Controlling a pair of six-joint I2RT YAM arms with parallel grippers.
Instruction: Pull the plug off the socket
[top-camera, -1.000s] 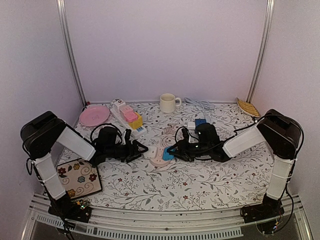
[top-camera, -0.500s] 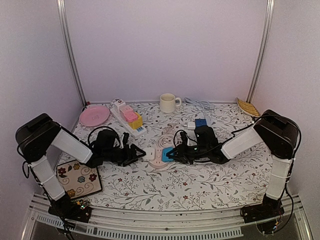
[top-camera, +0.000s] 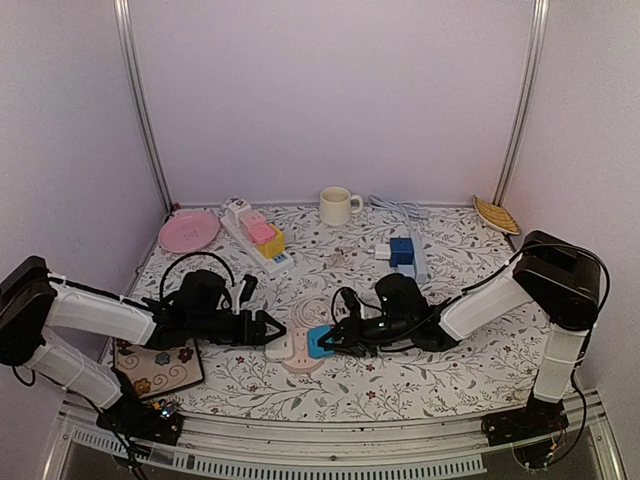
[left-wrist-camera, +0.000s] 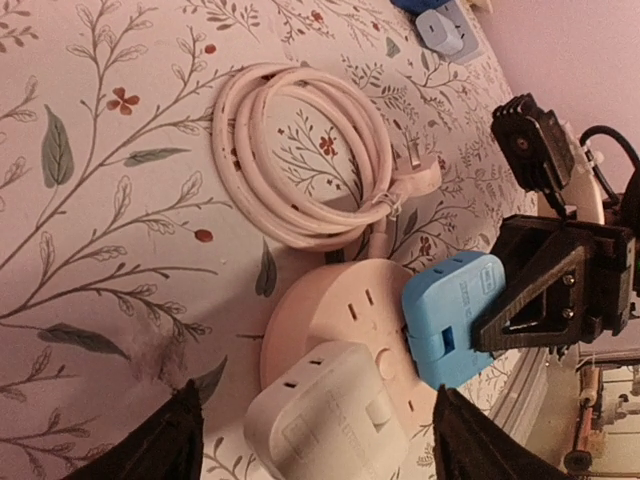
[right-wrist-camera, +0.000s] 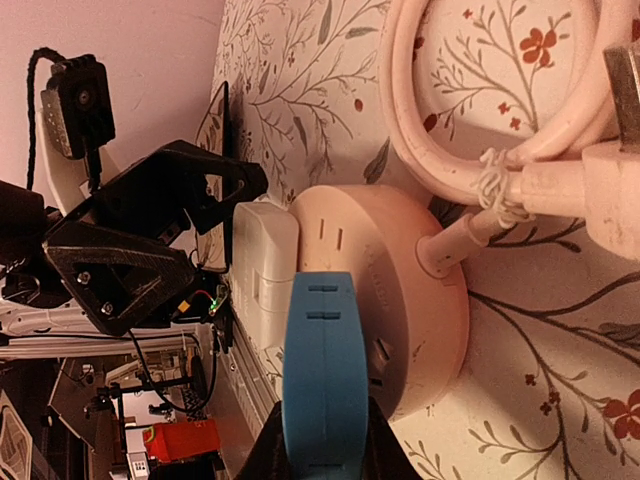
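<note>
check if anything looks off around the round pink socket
One thing: a dark smudge stains the floral tablecloth just beside the round pink socket. The socket's own coiled pink cord lies unplugged, which seems deliberate.

Soft, even light falls from above in the overhead view. The back wall (top-camera: 330, 100) has a pale lavender cast, and the bench (top-camera: 330, 385) shows only faint, diffuse shadows. The upright rails (top-camera: 140, 100) lean outward toward the top with a wide-angle stretch, and the corners at 7 and 5 o'clock darken.

Both wrist views are dimmer and tinted a warm red. In the left one, the fingers (left-wrist-camera: 165, 445) at 7 and 5 o'clock are black, blurred silhouettes, while the socket (left-wrist-camera: 320, 310) and the blue plug (left-wrist-camera: 455, 315) are sharp. In the right one, the blue plug sits close to the lens at 6 o'clock with soft edges, and the 9 o'clock side is murky.
</note>
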